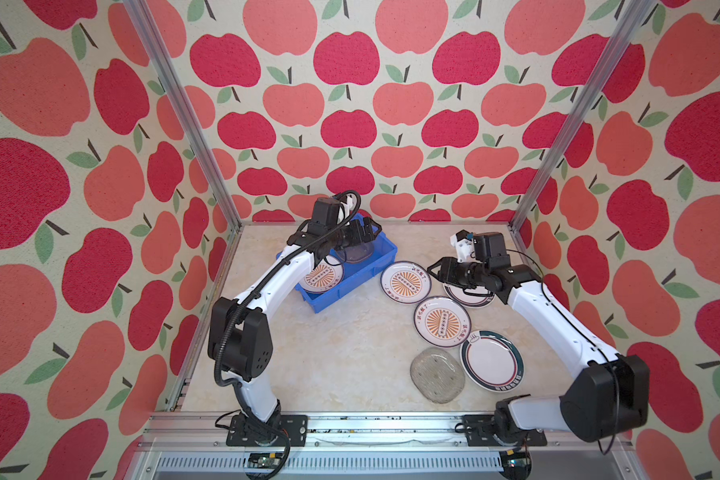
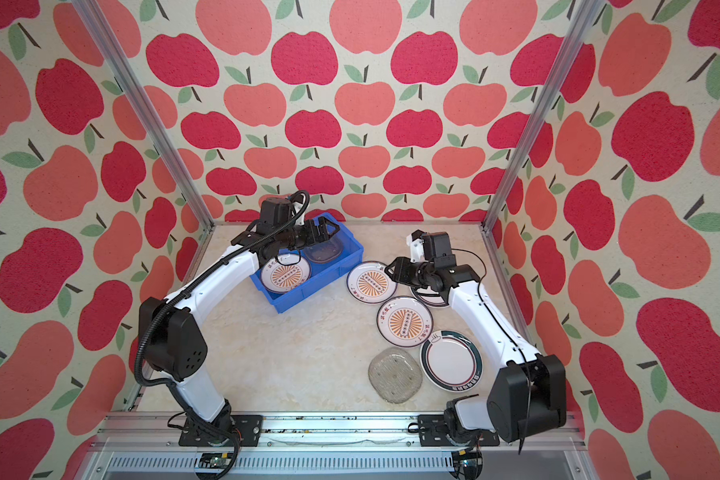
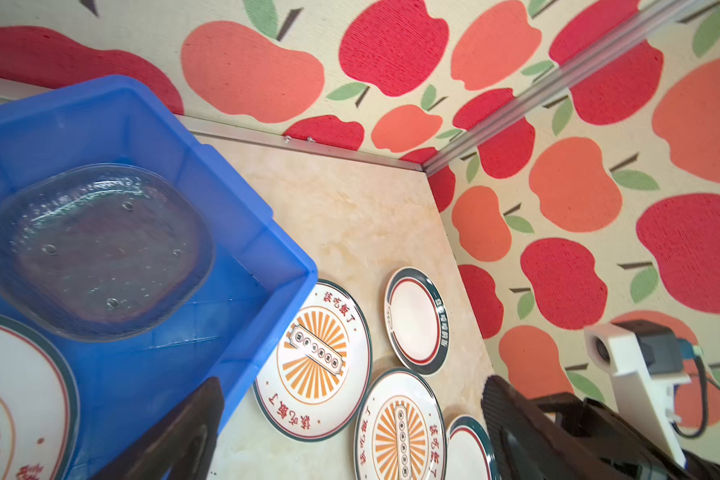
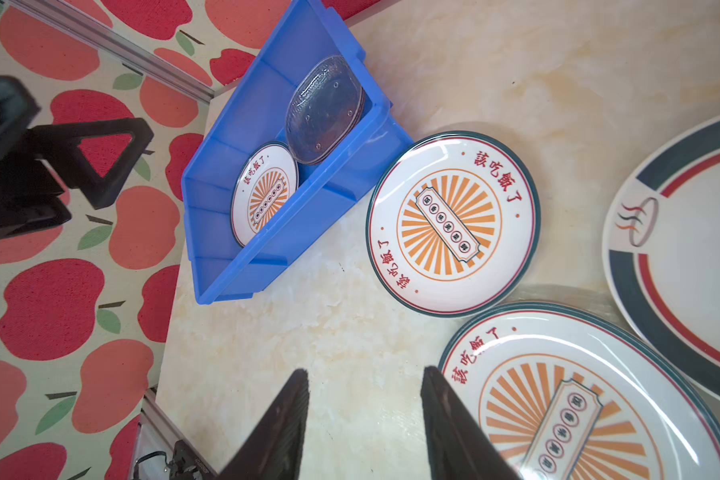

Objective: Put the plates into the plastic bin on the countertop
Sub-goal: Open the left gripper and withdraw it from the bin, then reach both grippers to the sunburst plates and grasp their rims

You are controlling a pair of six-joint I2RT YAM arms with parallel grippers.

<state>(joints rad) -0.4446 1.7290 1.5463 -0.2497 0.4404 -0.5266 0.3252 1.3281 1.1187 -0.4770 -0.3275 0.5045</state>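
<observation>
Left side: my left gripper (image 2: 330, 233) hangs over the end of the bin (image 1: 350, 286) nearer the back wall (image 1: 350, 124). Its fingers are spread wide with nothing between them.
Bin position: it sits on the back left part of the countertop (image 1: 350, 353), turned at an angle to the rails.
Bin contents: a sunburst plate (image 2: 285, 276) lies flat at the near end. The glass plates (image 3: 96, 249) lie at the far end, their edge lapping over its rim. I think more than one is stacked there, but I can't count them through the clear layers.
Right side: my right gripper (image 4: 364, 374) hovers above the plates on the right, fingers parted partway and empty. In the right wrist view I see bare countertop between them, and a sunburst rim just beside one finger.
Out on the countertop, back: the second sunburst plate (image 1: 406, 282) lies just beside the bin's long right-hand wall. A green-rimmed plate (image 3: 416, 320) is to its right, partly under the right arm (image 1: 558, 316) in both top views.
Out on the countertop, middle: the third sunburst plate (image 1: 442, 322) is close in front of those two.
Out on the countertop, front: the other green-rimmed plate (image 1: 491, 359) lies there, with a single glass plate (image 1: 437, 376) just beside it on its left.
</observation>
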